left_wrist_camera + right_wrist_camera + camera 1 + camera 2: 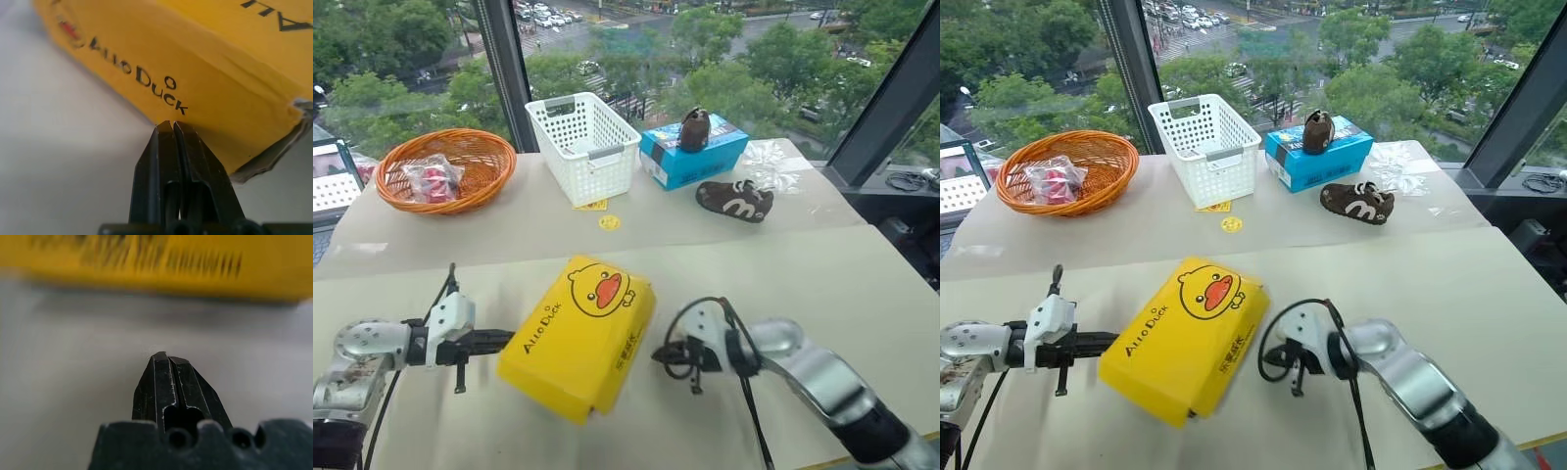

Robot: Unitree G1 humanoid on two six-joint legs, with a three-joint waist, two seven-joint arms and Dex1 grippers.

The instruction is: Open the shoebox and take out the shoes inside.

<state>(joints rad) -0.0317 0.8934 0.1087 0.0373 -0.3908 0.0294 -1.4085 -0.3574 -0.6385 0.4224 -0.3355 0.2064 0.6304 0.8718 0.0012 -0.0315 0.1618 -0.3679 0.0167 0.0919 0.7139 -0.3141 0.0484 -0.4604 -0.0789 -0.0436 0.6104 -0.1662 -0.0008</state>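
In the left eye view, the shoebox (579, 333) is seen lying closed at about six o'clock on the bench (822, 294), its duck face turned up and one corner pointing toward the camera. The left gripper (505, 341) is held at the box's nine o'clock side, its tip at or against the side wall. The right gripper (662, 354) is held at the three o'clock side, just beside the wall. Farther off, an orange wicker basket (446, 168) is placed at eleven o'clock, a white plastic basket (583, 134) at twelve, and a blue box (693, 150) with one brown shoe (694, 128) on it at one o'clock; a second brown shoe (734, 199) lies just in front.

The right eye view repeats the same layout; the lid is seen fully down, so the green shoes remain hidden.

In the left wrist view, the jaws are pressed together, empty, their tip at the yellow side wall under the lettering.

In the right wrist view, the jaws are likewise together with nothing between them, and a strip of bench is visible before the box wall.

The opening step is judged to be just beginning. Next, the lid's edge would need to be caught and lifted while the tray is steadied.
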